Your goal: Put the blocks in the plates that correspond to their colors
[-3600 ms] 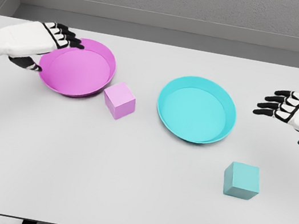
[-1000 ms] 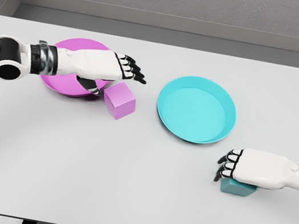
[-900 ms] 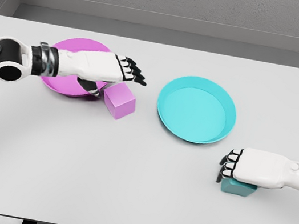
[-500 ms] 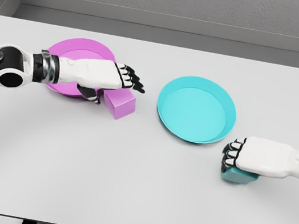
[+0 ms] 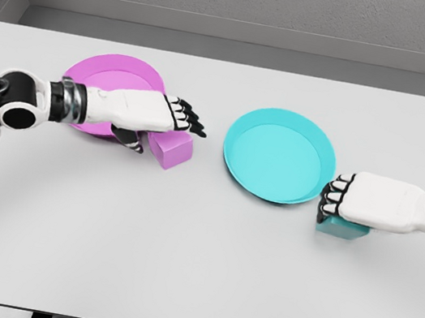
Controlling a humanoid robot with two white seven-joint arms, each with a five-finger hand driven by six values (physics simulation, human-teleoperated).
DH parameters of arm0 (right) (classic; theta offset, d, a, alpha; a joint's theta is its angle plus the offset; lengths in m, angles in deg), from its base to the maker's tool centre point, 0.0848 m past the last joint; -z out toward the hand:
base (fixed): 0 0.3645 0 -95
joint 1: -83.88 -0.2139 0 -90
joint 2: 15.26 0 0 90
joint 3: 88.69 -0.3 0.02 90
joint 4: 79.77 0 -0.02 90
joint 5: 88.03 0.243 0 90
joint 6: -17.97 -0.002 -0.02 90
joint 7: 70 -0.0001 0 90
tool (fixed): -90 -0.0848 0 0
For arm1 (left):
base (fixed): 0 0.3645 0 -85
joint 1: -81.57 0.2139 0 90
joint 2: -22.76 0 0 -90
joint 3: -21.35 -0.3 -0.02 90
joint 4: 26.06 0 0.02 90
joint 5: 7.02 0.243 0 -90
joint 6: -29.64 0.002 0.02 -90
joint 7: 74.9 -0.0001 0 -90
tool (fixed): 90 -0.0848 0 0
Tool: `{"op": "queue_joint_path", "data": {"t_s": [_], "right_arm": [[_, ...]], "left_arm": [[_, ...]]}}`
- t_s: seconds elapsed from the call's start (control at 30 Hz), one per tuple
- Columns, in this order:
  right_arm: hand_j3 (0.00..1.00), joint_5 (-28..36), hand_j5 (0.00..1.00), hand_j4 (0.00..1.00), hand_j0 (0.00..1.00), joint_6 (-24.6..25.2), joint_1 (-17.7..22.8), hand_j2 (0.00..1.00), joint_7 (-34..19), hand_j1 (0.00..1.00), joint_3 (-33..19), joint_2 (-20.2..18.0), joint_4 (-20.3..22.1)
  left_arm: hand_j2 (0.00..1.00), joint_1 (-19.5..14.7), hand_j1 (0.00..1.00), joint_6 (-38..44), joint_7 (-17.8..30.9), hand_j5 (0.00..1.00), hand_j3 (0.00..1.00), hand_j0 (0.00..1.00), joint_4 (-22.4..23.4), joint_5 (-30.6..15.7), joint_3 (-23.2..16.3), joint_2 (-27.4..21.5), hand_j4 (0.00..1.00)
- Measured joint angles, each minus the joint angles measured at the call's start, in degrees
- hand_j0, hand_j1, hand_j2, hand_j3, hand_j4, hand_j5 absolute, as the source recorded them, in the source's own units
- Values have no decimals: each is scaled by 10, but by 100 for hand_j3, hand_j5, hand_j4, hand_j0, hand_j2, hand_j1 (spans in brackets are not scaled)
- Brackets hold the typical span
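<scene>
A pink block (image 5: 173,150) lies on the table just right of the pink plate (image 5: 112,74). My left hand (image 5: 176,122) reaches across that plate and hovers over the block's top, fingers stretched out, thumb low at the block's left side; it holds nothing. Only the lower part of a teal block (image 5: 339,227) shows under my right hand (image 5: 335,201), which is shut on it from above. This block is right beside the lower right rim of the cyan plate (image 5: 278,150), outside it.
The white table (image 5: 193,271) runs wide toward the front edge. A grey wall rises behind the table's far edge.
My right hand has carried the teal block up and slightly left, to the cyan plate's rim. The left hand has sunk lower over the pink block.
</scene>
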Motion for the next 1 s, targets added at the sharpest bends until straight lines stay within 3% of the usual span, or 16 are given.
{"op": "queue_joint_path", "data": {"t_s": [0.67,1.0], "right_arm": [[57,-1,57,57,57,0,-43,57,-2,57,-6,58,-46],[57,-4,57,57,57,0,-78,57,-4,57,-5,123,-137]], "left_arm": [[100,3,100,0,0,100,100,100,16,1,-1,12,100],[100,2,100,0,5,100,100,100,25,2,-3,20,100]]}}
